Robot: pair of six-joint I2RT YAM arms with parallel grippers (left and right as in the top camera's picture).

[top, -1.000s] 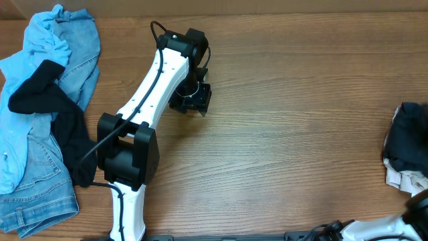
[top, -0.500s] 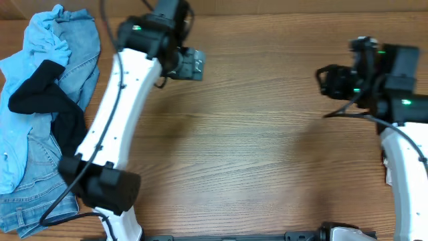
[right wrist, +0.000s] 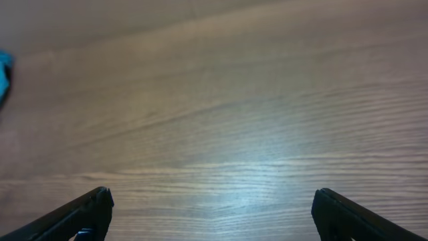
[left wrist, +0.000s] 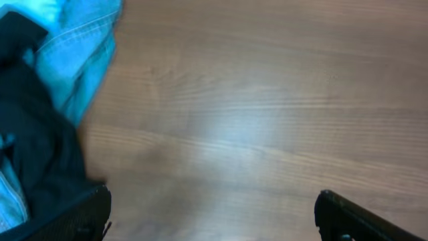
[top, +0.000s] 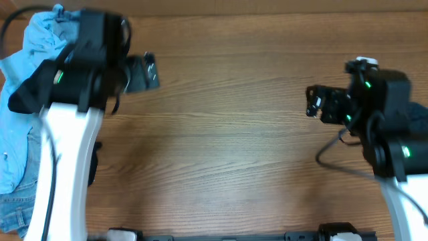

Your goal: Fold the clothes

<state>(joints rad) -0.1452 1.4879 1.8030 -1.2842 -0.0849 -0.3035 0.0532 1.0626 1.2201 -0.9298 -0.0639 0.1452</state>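
Note:
A pile of clothes lies at the table's left edge: light blue cloth point(top: 39, 30), denim point(top: 15, 144) and a black garment point(top: 25, 95) draped over them. My left gripper point(top: 144, 72) hovers just right of the pile, open and empty. In the left wrist view its fingers point(left wrist: 75, 215) stand wide apart over bare wood, with the denim point(left wrist: 83, 50) and the black garment point(left wrist: 33, 147) at the left. My right gripper point(top: 310, 102) hangs open over the right half of the table. In the right wrist view its fingers point(right wrist: 77, 215) are spread wide with only wood between them.
The wooden table point(top: 227, 147) stretches between both arms. The left arm point(top: 67, 154) covers part of the pile. The right arm's body point(top: 384, 114) hides the lower part of the table's right edge. A sliver of blue cloth point(right wrist: 3, 73) shows at the right wrist view's left edge.
The left arm has swung left and up toward the clothes pile. The right arm has come in from the lower right and now hangs over the table. Both grippers have opened wider.

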